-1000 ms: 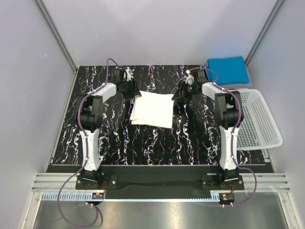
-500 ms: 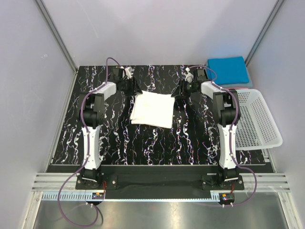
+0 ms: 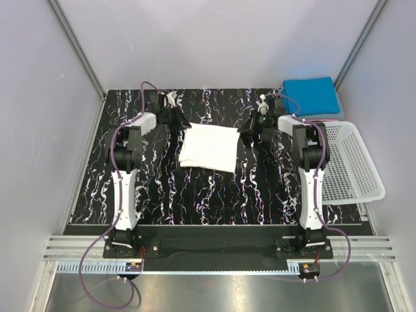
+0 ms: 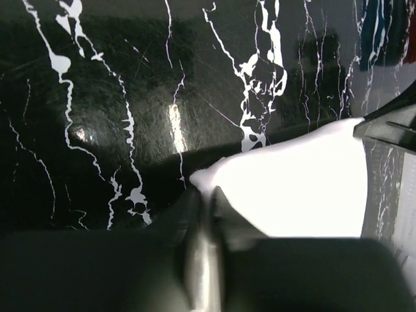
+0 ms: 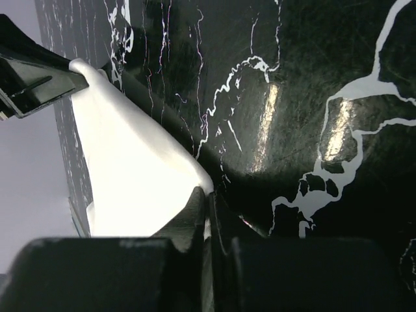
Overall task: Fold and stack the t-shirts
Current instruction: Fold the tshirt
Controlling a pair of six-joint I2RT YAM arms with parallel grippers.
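A white t-shirt (image 3: 208,148), folded into a rectangle, lies in the middle of the black marbled table. My left gripper (image 3: 182,123) sits at its far left corner. In the left wrist view the gripper (image 4: 205,190) is shut on that corner of the white cloth (image 4: 299,185). My right gripper (image 3: 245,129) is at the far right corner. The right wrist view shows it (image 5: 209,194) shut on the white cloth (image 5: 130,175) too. The pinched far edge is raised a little off the table. A folded blue t-shirt (image 3: 312,95) rests at the back right corner.
A white lattice basket (image 3: 354,162) stands at the right edge of the table, just right of my right arm. Grey walls enclose the table at the back and on both sides.
Both grippers have closed on the far corners of the white t-shirt. They have shifted slightly toward the back of the table.
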